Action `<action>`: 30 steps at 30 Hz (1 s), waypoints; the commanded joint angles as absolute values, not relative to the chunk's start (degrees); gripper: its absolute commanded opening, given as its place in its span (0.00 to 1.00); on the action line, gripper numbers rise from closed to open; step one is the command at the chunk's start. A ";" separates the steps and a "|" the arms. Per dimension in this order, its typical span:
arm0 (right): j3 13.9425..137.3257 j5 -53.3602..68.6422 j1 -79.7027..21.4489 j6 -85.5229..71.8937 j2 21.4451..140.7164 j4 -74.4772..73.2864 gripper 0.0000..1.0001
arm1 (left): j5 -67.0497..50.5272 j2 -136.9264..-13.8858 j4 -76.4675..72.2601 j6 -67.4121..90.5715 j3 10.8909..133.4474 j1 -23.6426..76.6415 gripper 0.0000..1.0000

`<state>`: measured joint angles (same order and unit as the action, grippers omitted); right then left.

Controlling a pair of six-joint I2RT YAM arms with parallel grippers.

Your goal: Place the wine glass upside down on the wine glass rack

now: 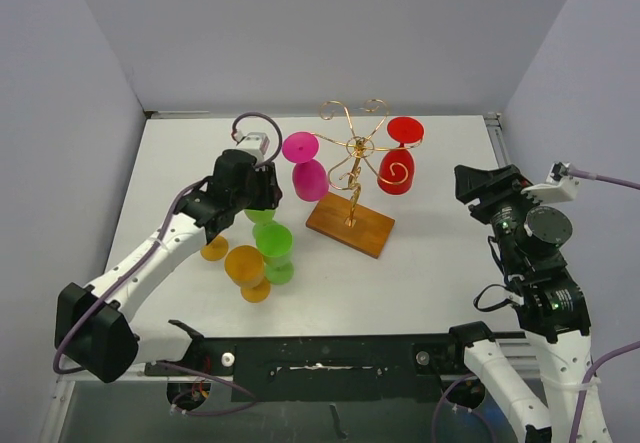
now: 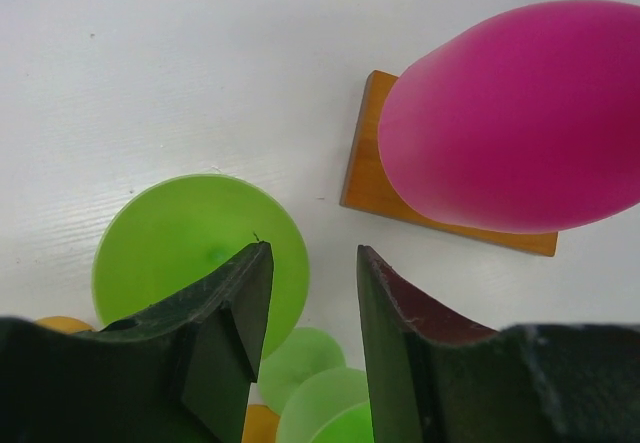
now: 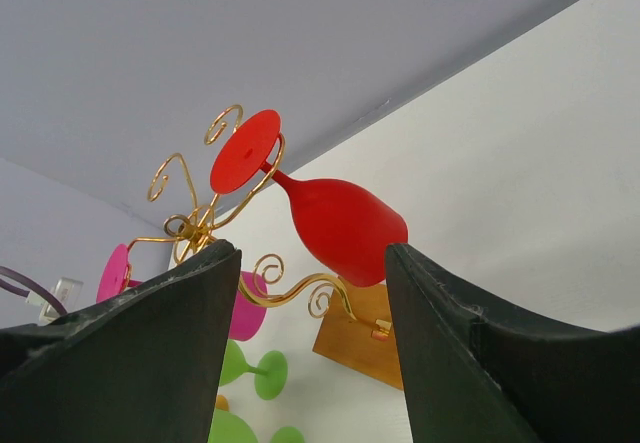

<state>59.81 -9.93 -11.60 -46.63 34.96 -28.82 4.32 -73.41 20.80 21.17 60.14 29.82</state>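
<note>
The gold wire rack (image 1: 352,151) stands on its brown wooden base (image 1: 350,225) mid-table. A pink wine glass (image 1: 308,175) hangs upside down on its left arm and a red wine glass (image 1: 398,168) on its right arm. My left gripper (image 1: 256,195) is open and empty, hovering over a green glass (image 2: 180,253) just left of the pink glass (image 2: 520,123). My right gripper (image 1: 478,185) is open and empty, to the right of the rack, facing the red glass (image 3: 340,225) and the rack's curled arms (image 3: 200,225).
Green glasses (image 1: 272,241) and orange glasses (image 1: 245,265) stand clustered on the table in front of the left gripper, left of the wooden base (image 2: 372,178). Grey walls close the white table at the back and sides.
</note>
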 commanded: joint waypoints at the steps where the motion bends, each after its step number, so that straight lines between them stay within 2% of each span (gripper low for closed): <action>1: 59.14 -11.95 -11.21 -45.69 34.45 -27.95 0.60 | 3.47 -74.03 19.41 21.43 60.92 29.58 0.38; 14: 57.93 -11.66 -11.20 -47.20 34.50 -27.64 0.60 | 6.63 -77.26 20.34 20.38 60.30 29.62 0.23; 21: 58.31 -12.09 -11.21 -47.29 34.44 -27.95 0.60 | 8.61 -76.26 20.65 19.41 61.05 29.62 0.01; 30: 58.66 -11.48 -11.21 -48.09 34.63 -27.97 0.60 | 13.71 -70.88 23.50 17.65 64.52 29.62 0.00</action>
